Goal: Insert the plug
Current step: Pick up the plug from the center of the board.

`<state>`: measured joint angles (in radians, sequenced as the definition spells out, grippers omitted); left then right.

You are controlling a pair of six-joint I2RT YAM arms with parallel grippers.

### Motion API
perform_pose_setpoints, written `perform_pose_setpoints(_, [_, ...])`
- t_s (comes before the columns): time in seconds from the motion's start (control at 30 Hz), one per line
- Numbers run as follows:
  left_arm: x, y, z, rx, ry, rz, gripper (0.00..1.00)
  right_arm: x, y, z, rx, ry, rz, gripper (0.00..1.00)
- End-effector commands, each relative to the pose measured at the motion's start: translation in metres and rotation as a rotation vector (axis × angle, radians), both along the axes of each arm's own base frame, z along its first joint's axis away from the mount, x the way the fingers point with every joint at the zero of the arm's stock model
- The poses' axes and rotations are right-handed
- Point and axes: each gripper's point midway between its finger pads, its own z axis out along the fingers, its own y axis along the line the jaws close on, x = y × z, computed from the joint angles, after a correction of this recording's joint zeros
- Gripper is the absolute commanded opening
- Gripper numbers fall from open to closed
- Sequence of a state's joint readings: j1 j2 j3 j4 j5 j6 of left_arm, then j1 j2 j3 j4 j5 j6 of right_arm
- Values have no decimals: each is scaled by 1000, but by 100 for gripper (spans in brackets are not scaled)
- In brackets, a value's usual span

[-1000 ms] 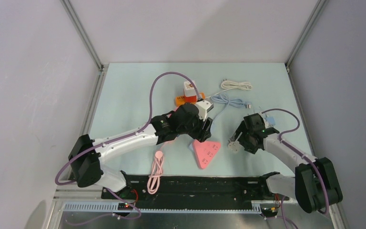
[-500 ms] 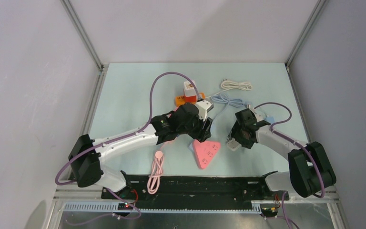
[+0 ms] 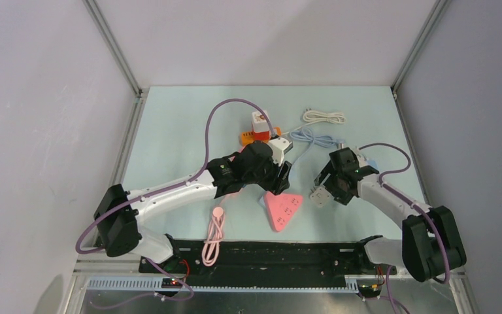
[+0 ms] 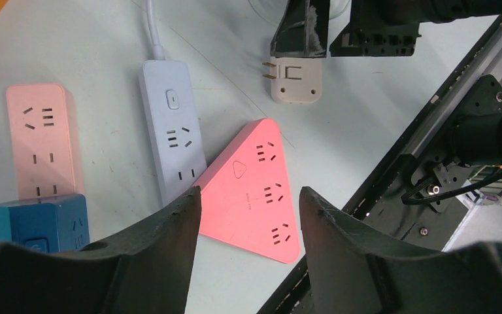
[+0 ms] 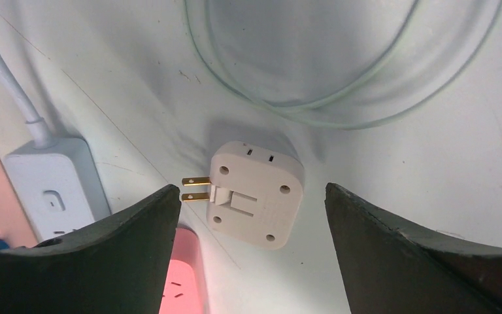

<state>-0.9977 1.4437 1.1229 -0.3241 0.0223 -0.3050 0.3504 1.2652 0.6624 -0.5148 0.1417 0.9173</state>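
Since a second ago the right gripper (image 5: 250,188) has shifted over the white plug (image 4: 295,78), which lies flat on the table (image 3: 183,131) between its spread, empty jaws. Left gripper (image 4: 248,195) hovers empty above the pink strip (image 3: 282,208). Best to pinch the body squarely, sparing the prongs (image 5: 193,188).

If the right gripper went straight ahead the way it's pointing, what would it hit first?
Probably the beige plug adapter lying on the table, centred between the open fingers of the right gripper; the fingers themselves would likely reach bare table either side. Depth is unclear.
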Motion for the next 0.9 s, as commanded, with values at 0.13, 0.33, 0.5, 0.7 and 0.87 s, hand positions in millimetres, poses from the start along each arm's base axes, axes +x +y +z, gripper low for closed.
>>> perform_pose_setpoints(0.13, [7,-1,21,-44,-49,10,61,-3,-11,4,7,37,-188,86])
perform_pose_setpoints(0.33, [8,0,21,-44,-58,13,61,-1,-15,-3,-103,185,-260,85])
perform_pose_setpoints(0.5, [7,1,25,-54,-66,12,61,5,-10,-13,-108,202,-280,84])
perform_pose_setpoints(0.7, [6,4,27,-60,-70,11,62,-3,-13,-18,-133,246,-302,72])
perform_pose_setpoints(0.87, [6,3,25,-61,-65,16,62,-3,-10,-19,-126,249,-291,53])
